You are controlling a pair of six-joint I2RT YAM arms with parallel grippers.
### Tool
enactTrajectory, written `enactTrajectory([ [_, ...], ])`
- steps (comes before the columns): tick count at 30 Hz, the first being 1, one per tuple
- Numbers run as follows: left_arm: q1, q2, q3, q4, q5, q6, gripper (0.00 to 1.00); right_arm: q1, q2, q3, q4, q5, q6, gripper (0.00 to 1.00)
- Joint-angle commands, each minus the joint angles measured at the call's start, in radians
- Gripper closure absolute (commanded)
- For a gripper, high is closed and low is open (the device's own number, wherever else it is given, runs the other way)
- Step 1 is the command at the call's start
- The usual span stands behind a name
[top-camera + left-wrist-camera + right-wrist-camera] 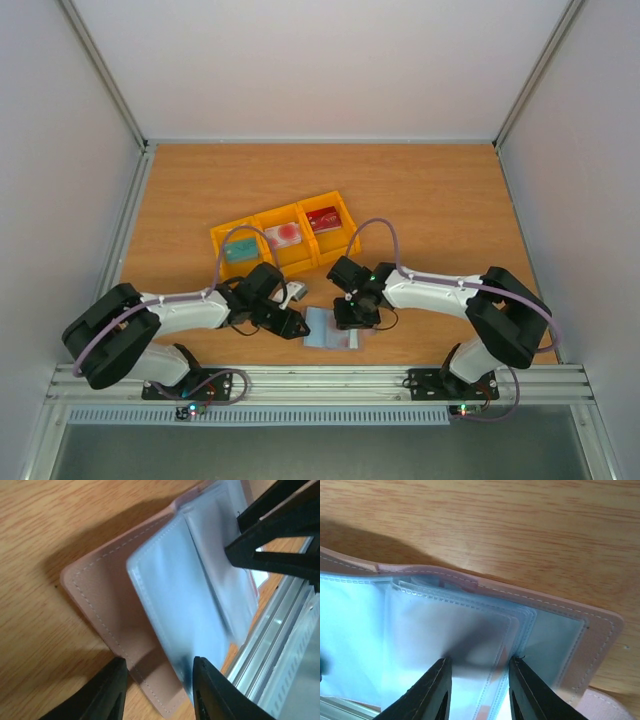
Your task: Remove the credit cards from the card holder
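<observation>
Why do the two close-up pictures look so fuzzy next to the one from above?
Left wrist: the card holder sits very near the lens, so its pale pockets smear while the cover stitching stays crisp. Right wrist: the same softness, plus a dark shadow across the table. Top view: evenly lit and sharp.

We log colours | card holder [100, 595]: pinkish-tan cover with pale stitching, pale blue-grey translucent sleeves | tray [298, 264]: yellow | teal card [240, 251] | whitish-pink card [284, 236] with red blotch | dark red card [324, 220] | table [430, 200]: orange-brown wood grain | left gripper [157, 690] and right gripper [477, 685]: black
</observation>
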Motion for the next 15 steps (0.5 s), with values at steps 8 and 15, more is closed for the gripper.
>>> enactTrajectory([
  [8,-0.01,-0.022,-0.043,0.055,0.003,-0.002,0.8,0.057,0.032,0.06,0.097,-0.068,-0.032,0.67],
  [15,-0.01,-0.039,-0.051,0.057,-0.002,-0.002,1.0,0.063,-0.049,0.082,0.044,-0.032,-0.076,0.62],
])
